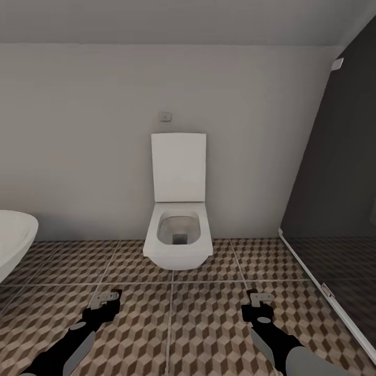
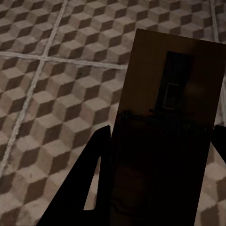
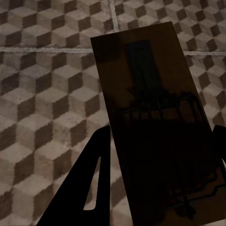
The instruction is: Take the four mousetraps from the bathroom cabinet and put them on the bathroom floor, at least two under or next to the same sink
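Each gripper pinches a mousetrap: the left gripper (image 1: 107,299) holds one (image 2: 165,136), the right gripper (image 1: 259,302) another (image 3: 155,127), long axes running out along the fingers. Both hang low over the bathroom floor (image 1: 209,334), a toilet (image 1: 178,243) far ahead; a sink is visible at the left.

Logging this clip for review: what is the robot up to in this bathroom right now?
The robot faces a white toilet against the back wall, both arms held low over the bathroom floor. Each gripper is shut on a mousetrap: the left gripper holds one mousetrap, the right gripper another mousetrap, both above the tiles, not yet set down. A white sink edge shows at the left, a dark glass panel at the right.
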Tool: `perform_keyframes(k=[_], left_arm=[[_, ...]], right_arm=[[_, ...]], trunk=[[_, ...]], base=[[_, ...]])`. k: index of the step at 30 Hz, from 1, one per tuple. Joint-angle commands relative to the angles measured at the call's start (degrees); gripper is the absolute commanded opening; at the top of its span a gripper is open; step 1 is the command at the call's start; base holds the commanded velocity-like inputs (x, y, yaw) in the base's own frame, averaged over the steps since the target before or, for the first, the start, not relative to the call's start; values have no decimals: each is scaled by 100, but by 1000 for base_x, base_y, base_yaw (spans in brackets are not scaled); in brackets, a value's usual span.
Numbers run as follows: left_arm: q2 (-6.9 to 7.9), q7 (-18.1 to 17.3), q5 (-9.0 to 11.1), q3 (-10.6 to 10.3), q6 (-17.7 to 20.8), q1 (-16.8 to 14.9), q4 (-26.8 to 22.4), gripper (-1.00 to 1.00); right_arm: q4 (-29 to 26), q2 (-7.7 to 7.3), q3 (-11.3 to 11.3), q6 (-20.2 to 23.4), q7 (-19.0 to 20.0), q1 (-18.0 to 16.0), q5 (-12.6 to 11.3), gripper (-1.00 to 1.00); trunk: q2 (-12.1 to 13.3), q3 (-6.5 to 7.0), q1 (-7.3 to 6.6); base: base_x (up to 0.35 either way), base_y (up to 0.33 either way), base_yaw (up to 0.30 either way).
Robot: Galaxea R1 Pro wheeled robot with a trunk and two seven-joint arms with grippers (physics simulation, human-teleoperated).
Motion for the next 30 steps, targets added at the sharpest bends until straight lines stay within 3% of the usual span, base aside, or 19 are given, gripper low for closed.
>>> perform_keyframes(k=[1, 10, 13, 22, 30], left_arm=[[10, 79, 32, -45, 18, -4, -17, -100], [10, 88, 32, -42, -31, -4, -23, -100], [-66, 156, -23, -46, -52, -4, -28, -100], [-78, 158, -24, -44, -44, -4, -26, -100], [-84, 157, 4, -42, -41, -4, -22, -100]], right_arm=[[-4, -3, 42, -20, -18, -3, -75, -100], [-5, -4, 39, -15, -27, -3, -83, -100], [-5, -3, 38, -15, -27, -3, -78, -100], [-5, -9, 34, -15, -22, -3, -81, -100], [-5, -27, 23, -15, -20, -3, -83, -100]], trunk=[[-2, -6, -1], [-2, -6, -1], [-2, -6, -1], [-2, -6, -1], [-2, -6, -1]], base=[[0, 0, 0], [0, 0, 0], [177, 118, 0], [254, 163, 0], [57, 31, 0]])
